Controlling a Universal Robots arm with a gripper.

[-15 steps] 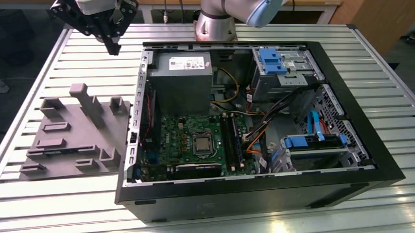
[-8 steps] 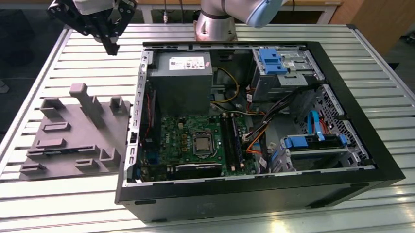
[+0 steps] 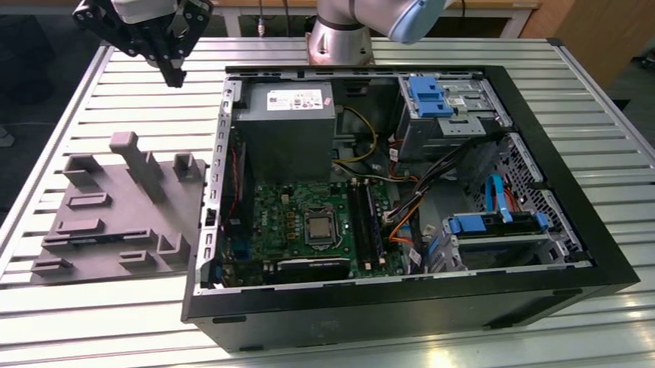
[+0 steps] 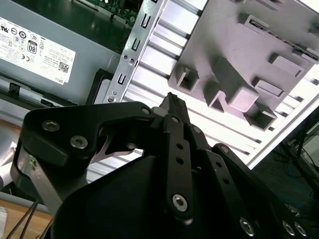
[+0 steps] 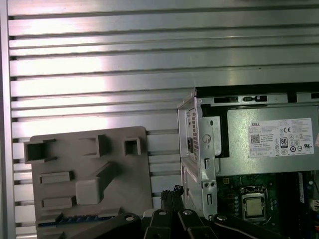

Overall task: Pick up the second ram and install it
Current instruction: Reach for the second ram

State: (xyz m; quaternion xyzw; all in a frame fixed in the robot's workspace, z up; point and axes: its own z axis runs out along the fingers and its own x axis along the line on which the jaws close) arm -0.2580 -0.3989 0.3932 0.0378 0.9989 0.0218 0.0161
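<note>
The second ram (image 3: pixel 97 238) is a thin dark stick lying in a slot near the front of the grey fixture block (image 3: pixel 113 203). In the first wrist view the ram (image 5: pixel 75 218) shows as a dark strip with bluish chips at the block's (image 5: pixel 89 164) edge. My gripper (image 3: pixel 176 77) hangs high over the back of the table, behind the block and well away from the ram. In the second wrist view the gripper (image 4: pixel 172 99) has its fingers closed tip to tip with nothing between them. The gripper (image 5: pixel 172 191) also shows in the first wrist view.
An open computer case (image 3: pixel 235 84) lies on the slatted metal table (image 3: pixel 123 322), to the exterior view's right of the block. Inside are a grey power supply (image 3: pixel 281 130), a green motherboard (image 3: pixel 276 211) with a silver processor (image 3: pixel 319 226), dark memory slots (image 3: pixel 363 222), cables and blue drive brackets (image 3: pixel 428 96).
</note>
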